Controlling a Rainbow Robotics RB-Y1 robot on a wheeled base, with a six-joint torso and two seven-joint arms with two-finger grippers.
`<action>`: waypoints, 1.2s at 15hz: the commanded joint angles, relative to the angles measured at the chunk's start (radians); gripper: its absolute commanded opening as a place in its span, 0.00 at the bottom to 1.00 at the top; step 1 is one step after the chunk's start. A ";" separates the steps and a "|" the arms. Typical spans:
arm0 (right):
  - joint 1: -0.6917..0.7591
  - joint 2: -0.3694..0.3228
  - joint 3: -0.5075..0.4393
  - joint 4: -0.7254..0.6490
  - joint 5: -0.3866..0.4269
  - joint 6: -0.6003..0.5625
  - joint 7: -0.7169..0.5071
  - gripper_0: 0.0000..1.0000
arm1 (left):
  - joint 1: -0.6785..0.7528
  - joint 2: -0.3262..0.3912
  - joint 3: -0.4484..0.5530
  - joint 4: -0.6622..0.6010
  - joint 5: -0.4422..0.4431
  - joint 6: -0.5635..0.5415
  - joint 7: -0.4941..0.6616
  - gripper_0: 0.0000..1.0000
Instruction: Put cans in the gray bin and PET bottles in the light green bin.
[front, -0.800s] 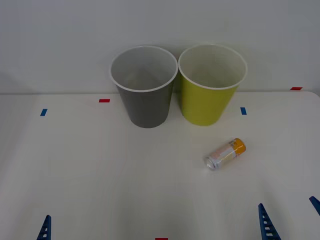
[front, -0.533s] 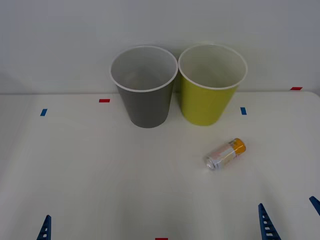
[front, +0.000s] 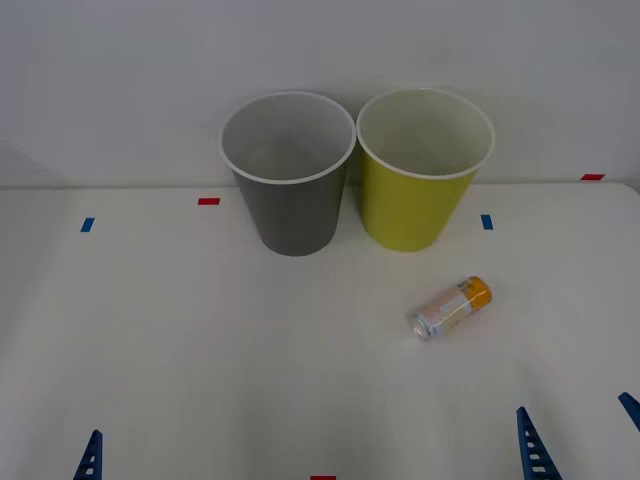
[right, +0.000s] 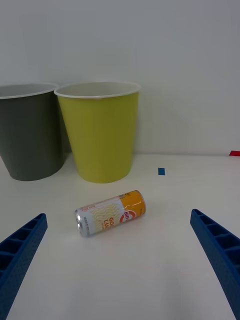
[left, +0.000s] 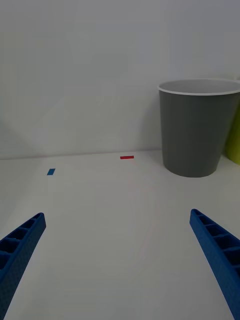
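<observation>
A slim can with an orange end and a silver top lies on its side on the white table, in front of the light green bin. The gray bin stands upright just left of the green one, nearly touching it. Both bins look pale and bare inside. My right gripper is open at the near table edge, and the can lies ahead of it, between the lines of its fingers but apart from them. My left gripper is open and holds nothing at the near left, well short of the gray bin. PET bottles are out of view.
Small tape marks dot the table: red and blue at the left, blue and red at the right. A plain white wall rises right behind the bins.
</observation>
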 joint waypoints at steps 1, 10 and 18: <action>0.000 0.000 0.000 0.000 0.000 0.000 0.000 1.00 | 0.000 0.000 0.000 0.000 0.000 0.000 0.000 1.00; 0.000 0.000 0.000 0.000 0.000 0.000 0.000 1.00 | 0.000 0.000 0.000 0.000 0.000 0.000 0.000 1.00; 0.000 0.000 0.000 0.000 0.000 0.000 0.000 1.00 | 0.000 0.000 0.000 0.000 0.000 0.000 0.000 1.00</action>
